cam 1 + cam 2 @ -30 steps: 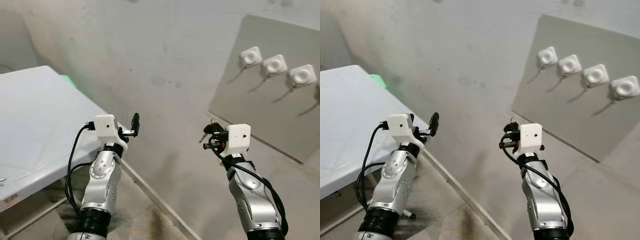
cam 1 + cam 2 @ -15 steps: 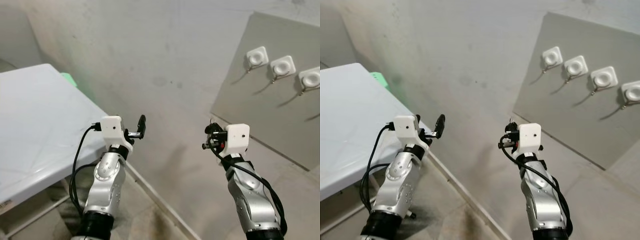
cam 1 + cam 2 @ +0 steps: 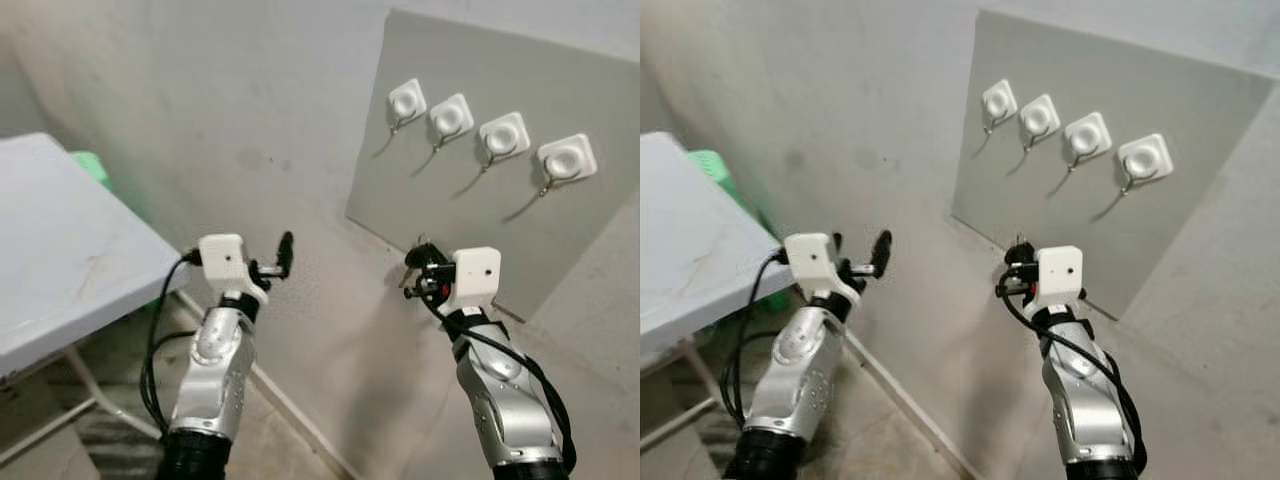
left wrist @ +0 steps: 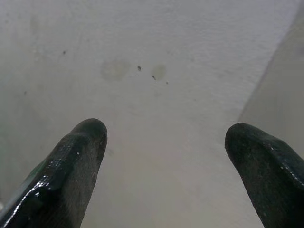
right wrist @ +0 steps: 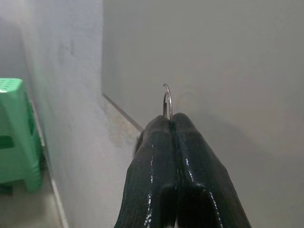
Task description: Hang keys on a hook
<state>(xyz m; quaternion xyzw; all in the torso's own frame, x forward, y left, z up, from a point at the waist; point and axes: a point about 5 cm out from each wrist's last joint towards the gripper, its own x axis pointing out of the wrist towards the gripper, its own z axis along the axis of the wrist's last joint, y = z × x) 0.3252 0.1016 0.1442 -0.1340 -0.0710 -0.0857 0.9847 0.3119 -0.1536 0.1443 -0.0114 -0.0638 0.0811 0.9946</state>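
Fingers of the right gripper (image 5: 172, 124) are pressed tightly together on a thin metal key ring (image 5: 167, 100), whose loop sticks out just past their tips. Seen from the head, this right gripper (image 3: 415, 268) is raised in front of a grey board (image 3: 590, 80) mounted on the wall. The keys (image 3: 421, 247) show there as a small dark bunch at the fingertips, too small to make out in detail.

Above the right fingers and well apart from them, four white hooks sit in a slanting row on the board: the first hook (image 3: 405, 101), the second hook (image 3: 450, 116), the third hook (image 3: 503, 134) and the fourth hook (image 3: 567, 156). Each has a square white base with a thin metal prong hanging from it. The keys are not on any hook.

Fingers of the left gripper (image 4: 164, 142) are spread wide apart with nothing between them, facing a bare, lightly stained wall (image 4: 156, 52). From the head, the left gripper (image 3: 283, 253) is held up beside the right one, well apart from it.

To the outer side of the left fingers lies a pale tabletop (image 3: 60, 250). A green plastic stool (image 5: 14, 133) stands on the floor by the wall, beyond it.
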